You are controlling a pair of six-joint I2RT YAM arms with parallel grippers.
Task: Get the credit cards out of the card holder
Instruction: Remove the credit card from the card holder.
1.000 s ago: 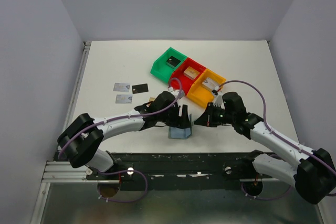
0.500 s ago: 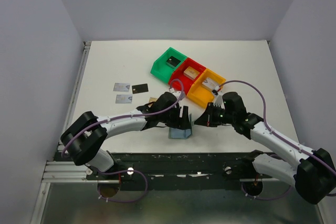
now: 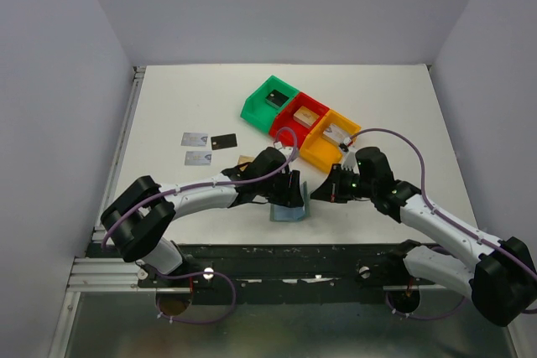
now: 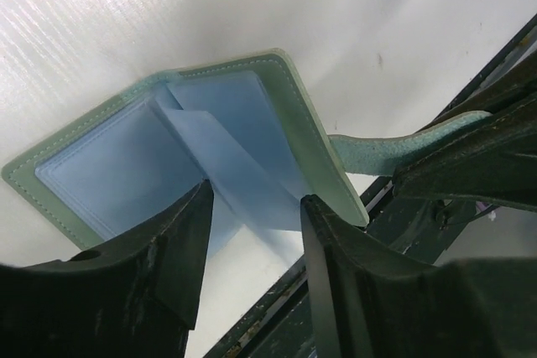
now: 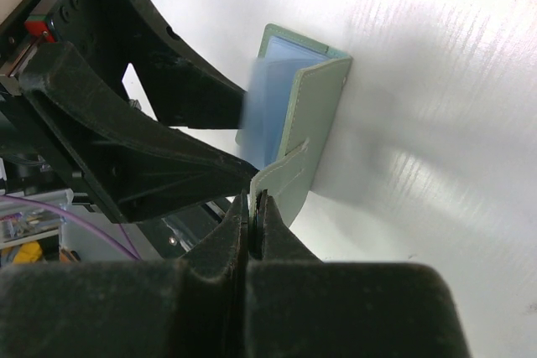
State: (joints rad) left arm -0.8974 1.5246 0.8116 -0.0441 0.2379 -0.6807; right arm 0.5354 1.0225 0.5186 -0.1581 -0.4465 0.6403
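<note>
The card holder (image 3: pixel 288 211) lies open near the table's front edge, its grey-green panels and blue inner pockets (image 4: pixel 126 165) facing up. My right gripper (image 5: pixel 254 199) is shut on its strap tab (image 5: pixel 281 178) and holds one panel (image 5: pixel 315 115) upright. The left gripper (image 4: pixel 256 200) hovers open over the holder, its fingers either side of a blue inner flap (image 4: pixel 243 182). No card shows in the pockets. On the table to the left lie credit cards: two silver-grey ones (image 3: pixel 194 138) (image 3: pixel 197 158), a black one (image 3: pixel 223 141) and a tan one (image 3: pixel 243 159) partly hidden under my left arm.
Green (image 3: pixel 257 107), red (image 3: pixel 285 128) and orange (image 3: pixel 314 155) bins stand in a diagonal row behind the grippers, each with a small item inside. The table's front edge and a black rail (image 3: pixel 294 253) run just below the holder. White walls enclose the table.
The left gripper's jaws have narrowed around the blue flap and the arm has edged closer to the holder. The right gripper has kept its hold on the tab.
</note>
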